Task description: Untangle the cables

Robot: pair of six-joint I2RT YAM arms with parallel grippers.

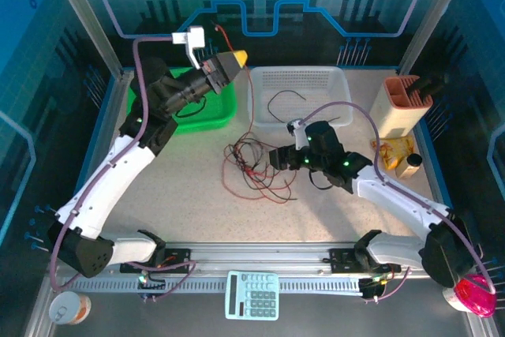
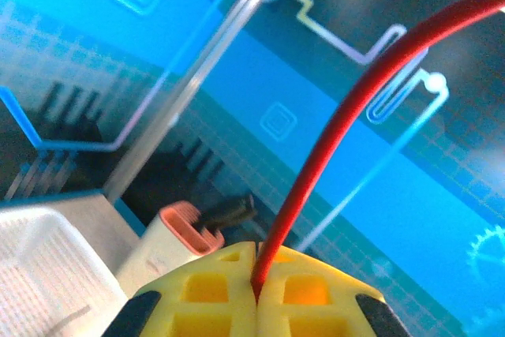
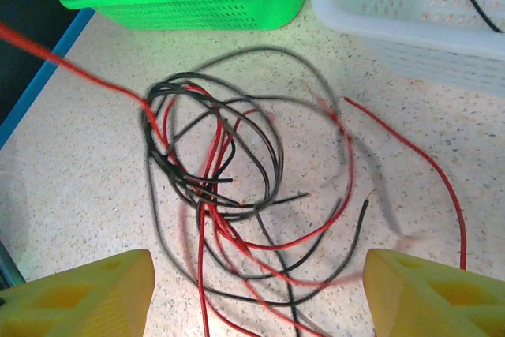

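Observation:
A tangle of thin red and black cables (image 1: 254, 165) lies on the speckled table in the middle, and it looks blurred in the right wrist view (image 3: 237, 187). My left gripper (image 1: 234, 59) is raised high over the green basket (image 1: 207, 108), its yellow fingers (image 2: 308, 293) shut on one red cable (image 2: 347, 124) that runs down to the tangle. Just right of the tangle, my right gripper (image 1: 276, 157) hovers low with its yellow fingers (image 3: 87, 293) wide open and nothing between them. One black cable (image 1: 286, 100) lies in the white basket (image 1: 300, 76).
A tan holder with a black tool (image 1: 405, 100) stands at the right, with yellow packets (image 1: 398, 151) in front of it. A calculator (image 1: 252, 295) lies at the near rail. A can (image 1: 67, 308) and a pink object (image 1: 473, 293) sit at the near corners.

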